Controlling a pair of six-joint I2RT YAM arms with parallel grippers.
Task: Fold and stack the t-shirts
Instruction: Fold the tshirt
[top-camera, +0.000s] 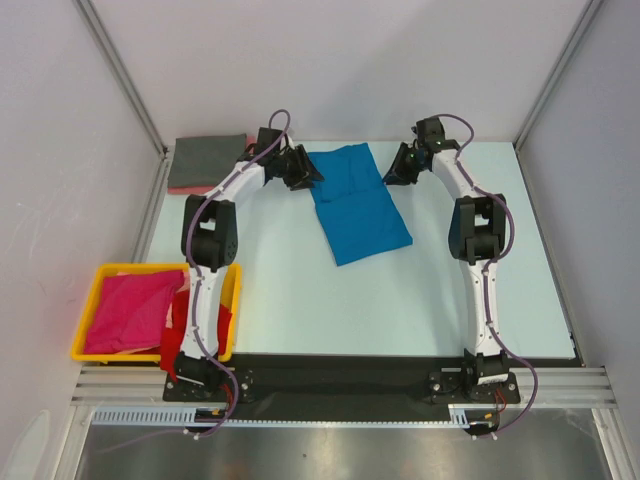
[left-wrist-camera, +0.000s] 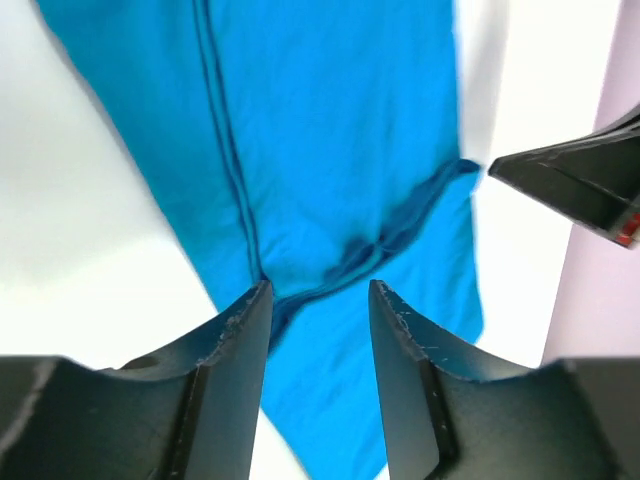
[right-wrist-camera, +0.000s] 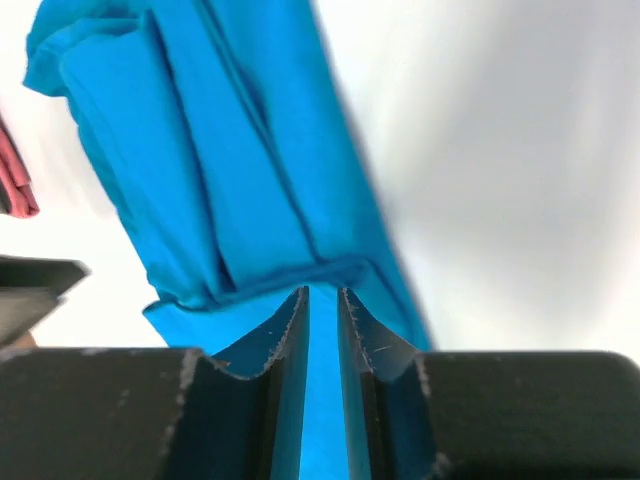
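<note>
On the near side of the blue t-shirt (top-camera: 358, 205) and out to its right, the worktop (top-camera: 420, 310) lies open. The left end effector (top-camera: 303, 168) and right end effector (top-camera: 398, 170) flank its far end. Left of it sit a grey t-shirt (top-camera: 208, 160) and, nearer, a yellow bin (top-camera: 105, 270).

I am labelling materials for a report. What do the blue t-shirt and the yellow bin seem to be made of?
The blue t-shirt looks like soft knit cloth, perhaps cotton, with a matte finish: it lies limp, creases at the fold and shows stitched seams. The yellow bin looks like rigid moulded plastic with a smooth finish: it has thin straight walls and one even bright colour.
</note>
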